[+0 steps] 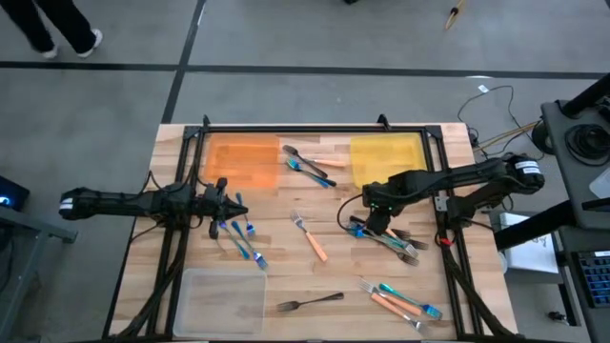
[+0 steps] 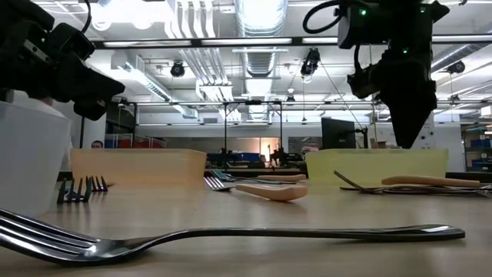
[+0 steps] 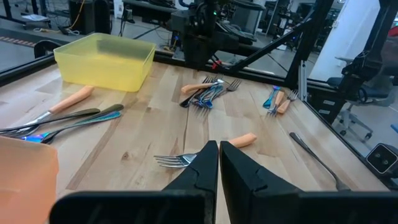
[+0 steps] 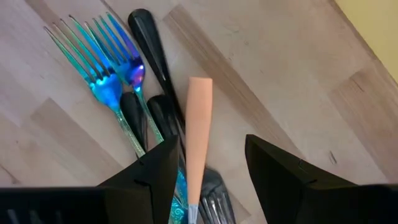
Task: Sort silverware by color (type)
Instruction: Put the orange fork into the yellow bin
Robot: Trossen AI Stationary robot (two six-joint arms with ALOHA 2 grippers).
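The right pincer hangs low over a small heap of silverware on the bench, just in front of the yellow tray. Its fingers stand apart, medium wide, w/ nothing between the pads yet.

The relation that matters: an orange-handled utensil lies directly under the gap, on top of the heap. Its long axis runs straight out from the pincer, i.e. across the closing direction, so the fingers would meet the handle from both sides. This looks right for a grasp. The handle sits a bit nearer to one finger than the other, not exactly centred.

Close beside it, touching or almost:
- two blue-teal forks, tines pointing away from the pincer, on the side of the nearer finger
- dark grey pieces under and along the orange handle

My judgement: the descent must be straight down and a small shift to centre the handle would help; otherwise the nearer finger may land on a dark piece or catch a teal fork w/ it.

The left pincer is well apart from this heap, w/ fingers nearly together and empty, above another fork. The right arm is clearly the nearer one for this heap.
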